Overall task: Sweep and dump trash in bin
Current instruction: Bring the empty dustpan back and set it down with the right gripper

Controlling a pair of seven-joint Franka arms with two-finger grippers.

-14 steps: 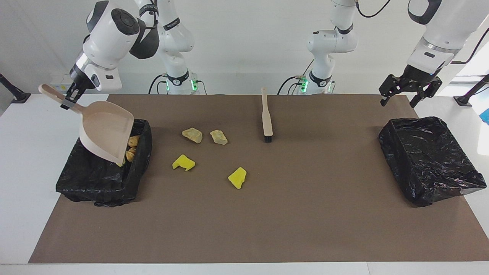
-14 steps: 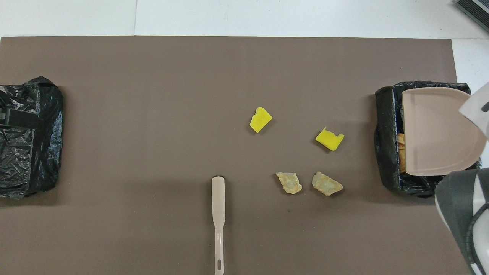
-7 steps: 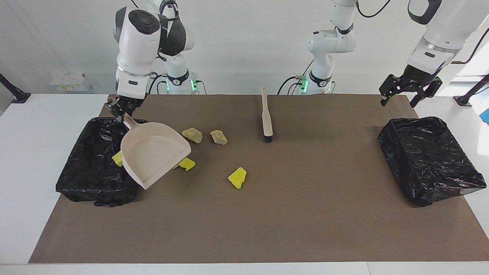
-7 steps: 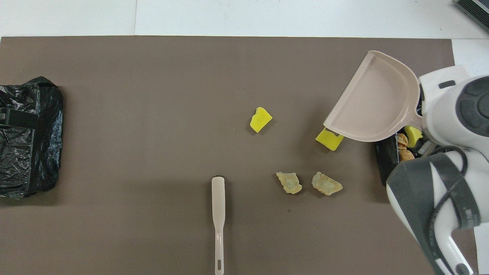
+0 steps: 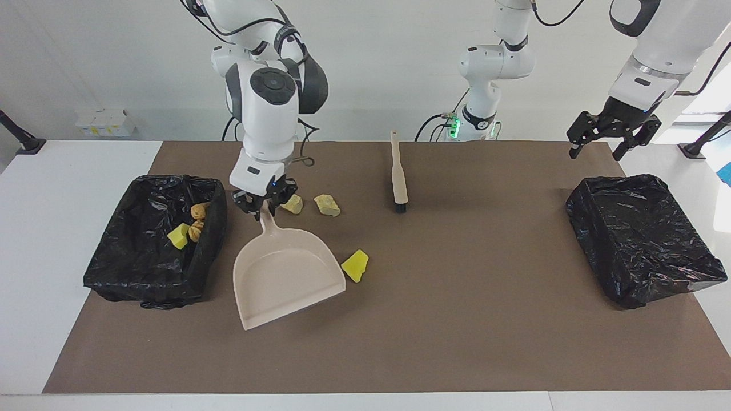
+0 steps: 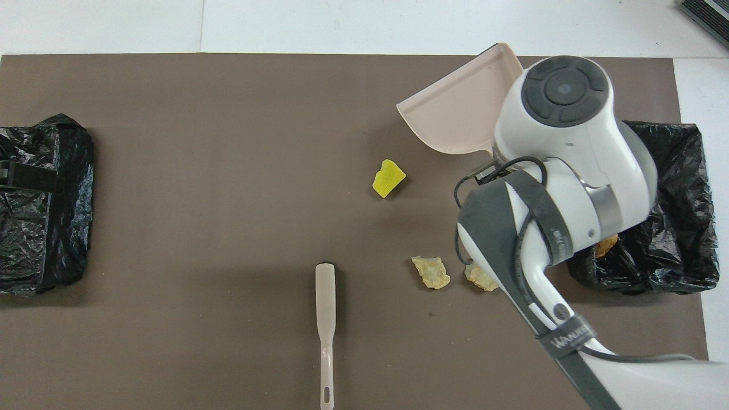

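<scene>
Trash on mat: I see one bright yellow sponge chunk (image 5: 355, 266) just beside the dustpan's mouth corner, and two pale beige crumbly lumps (image 5: 326, 205) nearer the robots. A second yellow chunk seems hidden under the pan; I cannot confirm it.
Trash binned: a yellow chunk and brown bread-like pieces (image 5: 197, 220) lie in the black-bagged bin (image 5: 143, 268) at the right arm's end of the table.
Dustpan: the beige plastic dustpan (image 5: 285, 274) hangs over the brown mat (image 5: 457, 319) beside that bin, mouth pointing away from the robots.
Right gripper (image 5: 264, 204): clenched on the dustpan's handle.
Brush: the beige long-handled brush (image 5: 398, 174) lies untouched on the mat, near the robots.
Left gripper (image 5: 614, 137): released, waiting over the table above the second black-bagged bin (image 5: 645, 240).
Risk, pan: lowering it blind could pin or flick the hidden chunk.
Risk, lip: a tilted lip would let scraps slide under.
Risk, sweep: a hard stroke may scatter the crumbly lumps.
Risk, arms: I judge brush work near the pan could clash with the right arm.
</scene>
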